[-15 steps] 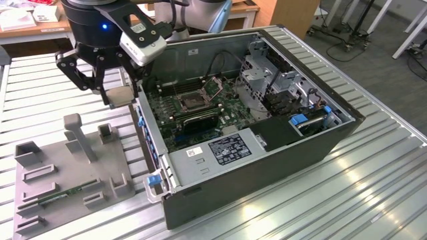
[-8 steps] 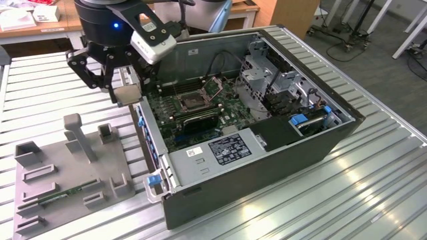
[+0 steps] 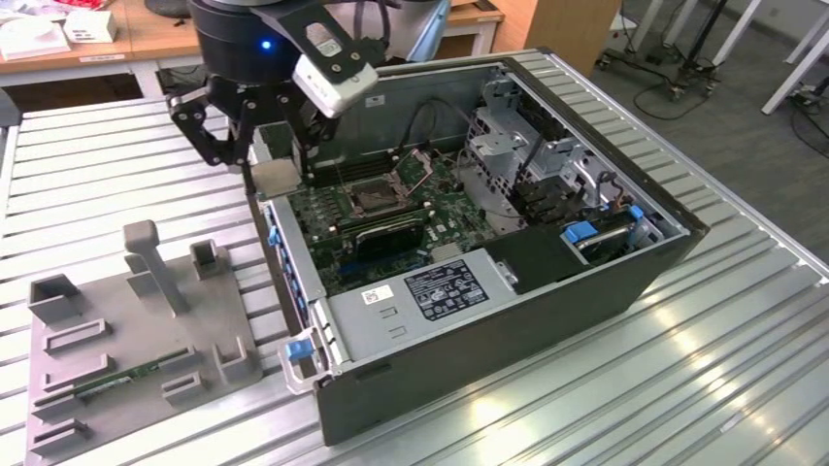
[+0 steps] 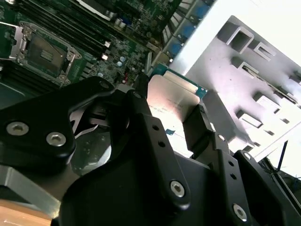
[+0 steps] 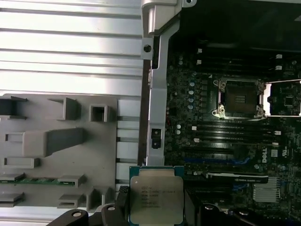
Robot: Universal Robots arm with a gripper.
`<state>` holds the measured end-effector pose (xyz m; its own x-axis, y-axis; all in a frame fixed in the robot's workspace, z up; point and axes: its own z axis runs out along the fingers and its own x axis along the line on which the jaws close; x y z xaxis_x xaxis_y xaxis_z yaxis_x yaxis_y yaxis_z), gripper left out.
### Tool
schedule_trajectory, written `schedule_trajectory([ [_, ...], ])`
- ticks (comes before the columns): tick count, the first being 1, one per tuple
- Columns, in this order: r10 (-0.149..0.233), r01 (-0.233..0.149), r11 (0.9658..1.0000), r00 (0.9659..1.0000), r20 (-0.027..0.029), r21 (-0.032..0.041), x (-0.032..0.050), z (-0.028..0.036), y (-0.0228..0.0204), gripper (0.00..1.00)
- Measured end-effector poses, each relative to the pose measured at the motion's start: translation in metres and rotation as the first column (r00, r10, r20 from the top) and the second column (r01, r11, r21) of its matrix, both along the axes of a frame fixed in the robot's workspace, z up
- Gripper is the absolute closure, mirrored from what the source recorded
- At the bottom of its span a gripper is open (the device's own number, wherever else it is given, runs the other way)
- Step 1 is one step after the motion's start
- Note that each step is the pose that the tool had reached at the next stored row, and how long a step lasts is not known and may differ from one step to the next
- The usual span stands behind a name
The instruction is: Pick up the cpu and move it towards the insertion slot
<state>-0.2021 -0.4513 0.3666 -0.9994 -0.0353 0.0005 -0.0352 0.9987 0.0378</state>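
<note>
The cpu [image 3: 276, 178], a flat square chip with a silvery face, hangs in the air over the computer case's wall on the exterior view's left. My gripper [image 3: 276, 167] is shut on it, one black finger on each side. In both wrist views the chip [image 5: 156, 195] [image 4: 170, 100] sits between the fingers [image 4: 141, 101]. The insertion slot [image 3: 376, 197], a square socket with a dark centre and a silver frame, lies on the green board inside the case, a short way off from the chip. It also appears in both wrist views [image 5: 237, 97] [image 4: 40, 49].
The open computer case [image 3: 518, 291] lies on a ribbed metal table [image 3: 725, 369]. A grey fixture plate [image 3: 130, 330] with upright pockets and a green memory stick [image 3: 123, 379] [image 5: 40, 180] lies at the exterior view's left. Drive bays and cables [image 3: 545, 175] fill the case's far side.
</note>
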Motion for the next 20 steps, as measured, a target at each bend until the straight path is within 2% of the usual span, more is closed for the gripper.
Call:
schedule_trajectory([
  [12,0.0,0.0,1.0,1.0,0.0,0.0001,0.0438,-0.0001,0.0,0.45],
  [20,0.0,0.0,1.0,1.0,0.0,0.0001,0.0678,-0.0001,0.0,0.45],
])
